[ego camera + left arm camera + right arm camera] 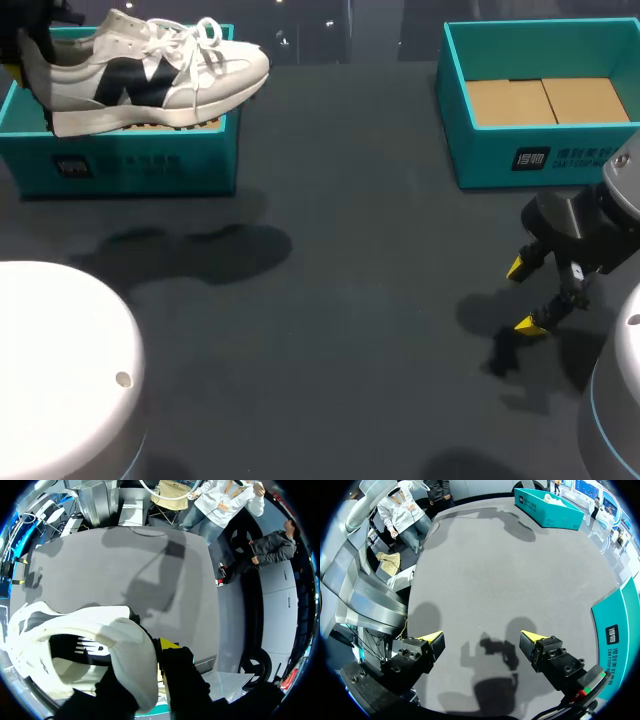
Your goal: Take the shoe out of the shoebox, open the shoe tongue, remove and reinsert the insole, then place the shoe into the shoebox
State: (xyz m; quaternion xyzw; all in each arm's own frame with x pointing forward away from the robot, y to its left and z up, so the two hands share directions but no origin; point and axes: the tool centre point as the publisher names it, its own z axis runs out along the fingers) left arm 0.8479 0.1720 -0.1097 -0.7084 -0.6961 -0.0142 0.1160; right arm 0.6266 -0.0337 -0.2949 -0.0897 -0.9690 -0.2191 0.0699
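Note:
A white sneaker [150, 75] with a dark side mark hangs over the left teal shoebox [130, 160], toe to the right and sole about level with the front rim. My left gripper [38, 75] is shut on its heel. In the left wrist view the heel collar of the sneaker [100, 645] is pinched in the left gripper [150, 652], with one yellow fingertip [168, 644] showing beside it. My right gripper [528, 296] stands open and empty low over the table at the right. It shows as two spread fingers in its own view [482, 640].
A second teal box [540, 150] with a cardboard floor stands at the back right, close behind my right gripper, and its wall [620, 630] runs beside that gripper. A white rounded cover [60, 360] fills the front left corner.

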